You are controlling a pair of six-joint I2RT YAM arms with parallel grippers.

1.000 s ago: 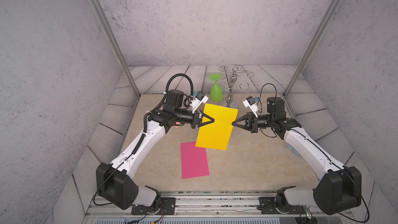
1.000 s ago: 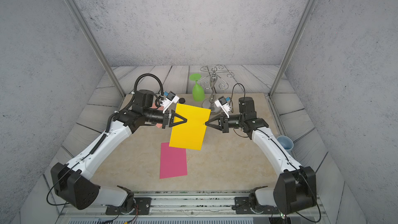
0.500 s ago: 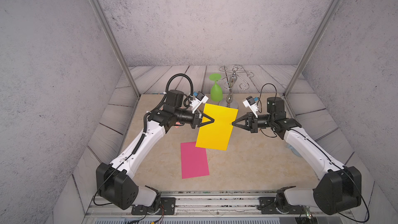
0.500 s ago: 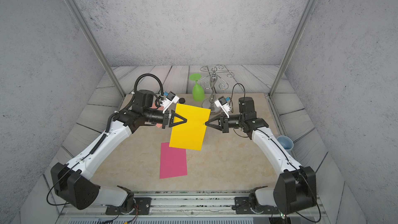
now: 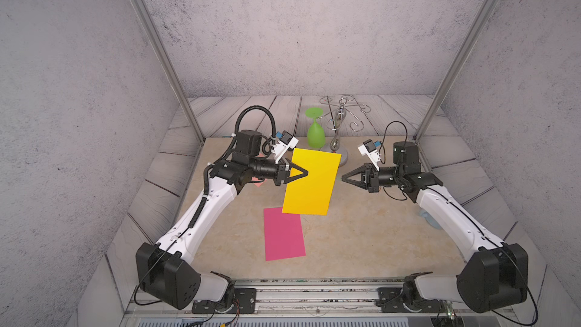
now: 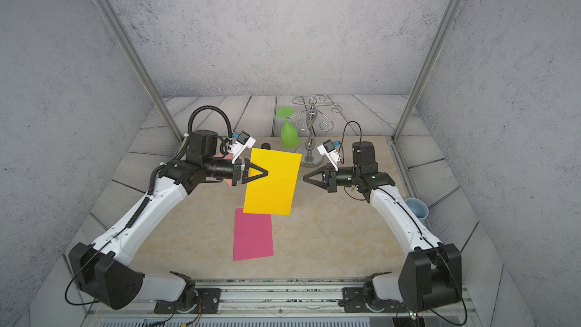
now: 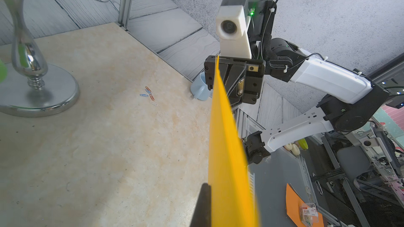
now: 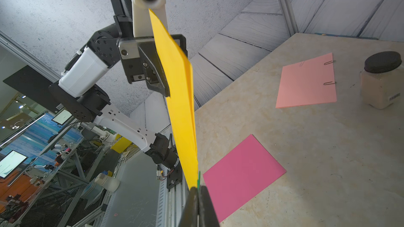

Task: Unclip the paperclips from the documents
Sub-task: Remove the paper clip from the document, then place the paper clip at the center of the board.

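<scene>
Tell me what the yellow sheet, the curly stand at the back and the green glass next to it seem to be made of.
Yellow sheet: likely paper or thin card, matte; edge-on it looks very thin and bows slightly. Stand: probably polished or chromed metal; mirror-like reflections on stem and base. Green glass: smooth, evenly tinted; plastic or coloured glass, can't tell which.

There were three documents (image 6: 253, 234): yellow sheet (image 5: 311, 180), magenta sheet (image 5: 284, 234) at its six o'clock, salmon sheet (image 8: 306, 84). Of paperclips (image 7: 149, 96), five lay loose, two dark clips (image 8: 330, 83) sat on the salmon one, plus one green clip (image 8: 198, 179). Single glass (image 5: 315, 135), stand (image 7: 28, 57), jar (image 8: 381, 84), cup (image 6: 418, 209).
</scene>
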